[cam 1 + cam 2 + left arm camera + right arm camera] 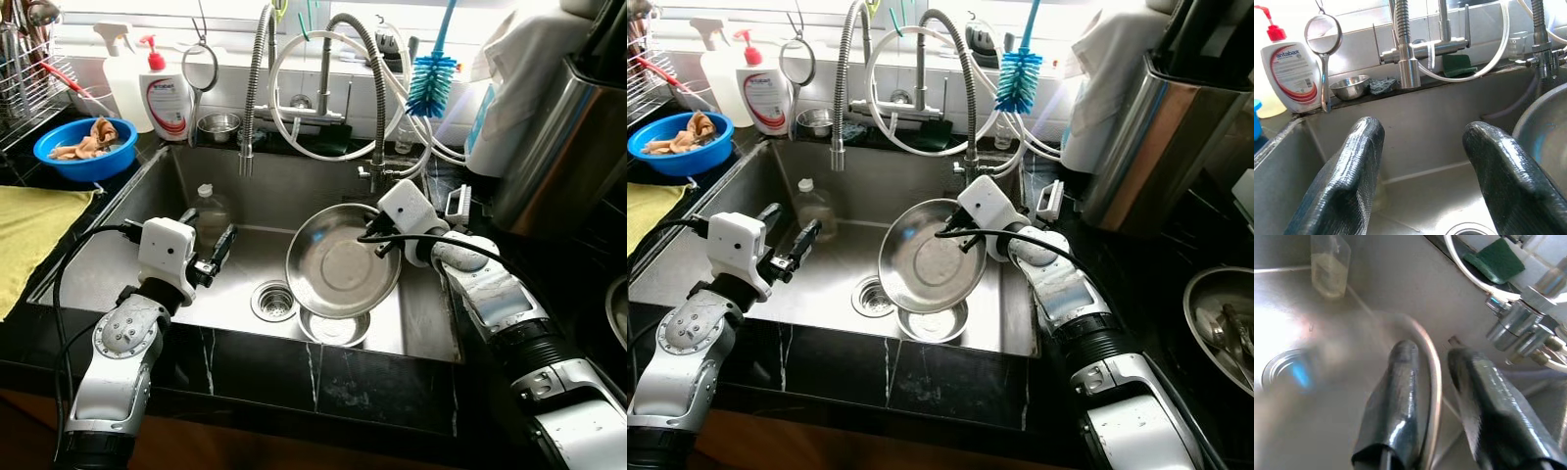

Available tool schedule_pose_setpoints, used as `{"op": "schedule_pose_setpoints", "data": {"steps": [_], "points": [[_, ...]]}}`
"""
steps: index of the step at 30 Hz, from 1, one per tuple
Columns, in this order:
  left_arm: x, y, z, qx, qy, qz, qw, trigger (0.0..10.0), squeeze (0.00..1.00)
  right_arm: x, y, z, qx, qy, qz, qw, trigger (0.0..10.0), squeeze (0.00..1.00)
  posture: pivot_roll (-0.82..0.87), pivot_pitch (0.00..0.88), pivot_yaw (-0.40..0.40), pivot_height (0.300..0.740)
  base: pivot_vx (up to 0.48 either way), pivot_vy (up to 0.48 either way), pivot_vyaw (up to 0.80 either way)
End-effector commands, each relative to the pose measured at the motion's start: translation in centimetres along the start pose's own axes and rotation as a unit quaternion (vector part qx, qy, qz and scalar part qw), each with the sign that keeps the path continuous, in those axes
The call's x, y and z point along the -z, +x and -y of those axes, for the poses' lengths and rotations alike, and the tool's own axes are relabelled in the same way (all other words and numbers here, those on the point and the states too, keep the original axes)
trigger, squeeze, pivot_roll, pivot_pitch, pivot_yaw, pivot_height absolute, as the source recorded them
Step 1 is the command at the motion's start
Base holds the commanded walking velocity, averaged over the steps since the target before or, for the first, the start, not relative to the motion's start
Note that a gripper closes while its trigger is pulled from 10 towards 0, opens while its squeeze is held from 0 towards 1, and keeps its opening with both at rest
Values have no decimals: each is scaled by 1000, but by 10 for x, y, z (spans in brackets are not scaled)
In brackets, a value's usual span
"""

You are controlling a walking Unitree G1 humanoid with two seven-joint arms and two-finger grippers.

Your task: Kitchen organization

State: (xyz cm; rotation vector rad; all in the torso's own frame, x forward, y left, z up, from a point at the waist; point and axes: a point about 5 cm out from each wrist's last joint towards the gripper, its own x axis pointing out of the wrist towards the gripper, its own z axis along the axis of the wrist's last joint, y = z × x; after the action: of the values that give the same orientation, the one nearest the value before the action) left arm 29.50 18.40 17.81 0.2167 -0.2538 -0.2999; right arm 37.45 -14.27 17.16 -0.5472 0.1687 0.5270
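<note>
— Two grippers at work?
— Right gripper (pixel 1432 377) pinches the steel bowl's (pixel 338 264) rim, tilted over the sink (pixel 245 284) drain, right side. Left gripper (pixel 208 245) hovers spread, empty, near-left.

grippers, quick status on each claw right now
left claw: open, empty, over the sink.
right claw: shut on the steel bowl rim, bowl tilted.

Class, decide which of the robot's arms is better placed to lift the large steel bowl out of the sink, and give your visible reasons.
The right. The right gripper already has its fingers astride the rim of the large round steel bowl, which it holds tilted in the steel sink. The left gripper is open, apart from the bowl.
</note>
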Motion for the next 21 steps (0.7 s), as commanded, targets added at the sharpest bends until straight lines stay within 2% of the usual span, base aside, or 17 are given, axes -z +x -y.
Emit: {"op": "schedule_pose_setpoints", "data": {"steps": [1, 4, 6, 7, 12, 14, 19, 21], "points": [[-3, 0, 2, 5, -1, 5, 1000, 10000, 0, -6, 1, 4, -1, -7, 0, 1000, 10000, 792, 19, 0, -39, 740, 0, 0, 0], [-3, 0, 2, 5, -1, 4, 1000, 10000, 0, -5, 2, 4, -1, -6, -3, 1000, 10000, 773, 19, 0, -39, 740, 0, 0, 0], [-3, 0, 3, 6, -2, 4, 1000, 10000, 0, -5, 2, 4, 1, -5, -4, 1000, 10000, 671, 19, 0, -39, 740, 0, 0, 0], [-3, 0, 3, 7, -2, 4, 1000, 10000, 0, -5, 2, 5, 5, -3, -5, 1000, 10000, 0, 17, 0, -38, 740, 0, 0, 0], [-4, 0, 3, 8, -3, 4, 1000, 10000, 0, -5, 0, 7, 15, 2, 0, 1000, 10000, 0, 16, 0, -37, 740, 0, 0, 0], [-4, 0, 3, 7, -2, 4, 1000, 10000, 0, -8, -2, 12, 36, 15, 9, 999, 10000, 0, 16, 0, -39, 740, 0, 0, 0], [-4, 1, 4, 7, -3, 3, 1000, 10000, 0, -21, -19, 35, 141, 53, 50, 987, 10000, 0, 9, 0, -34, 740, 0, 0, 0], [-4, 2, 4, 7, -4, 4, 1000, 10000, 0, -26, -31, 44, 192, 65, 59, 977, 10000, 0, 3, 0, -31, 740, 0, 0, 0]]}}
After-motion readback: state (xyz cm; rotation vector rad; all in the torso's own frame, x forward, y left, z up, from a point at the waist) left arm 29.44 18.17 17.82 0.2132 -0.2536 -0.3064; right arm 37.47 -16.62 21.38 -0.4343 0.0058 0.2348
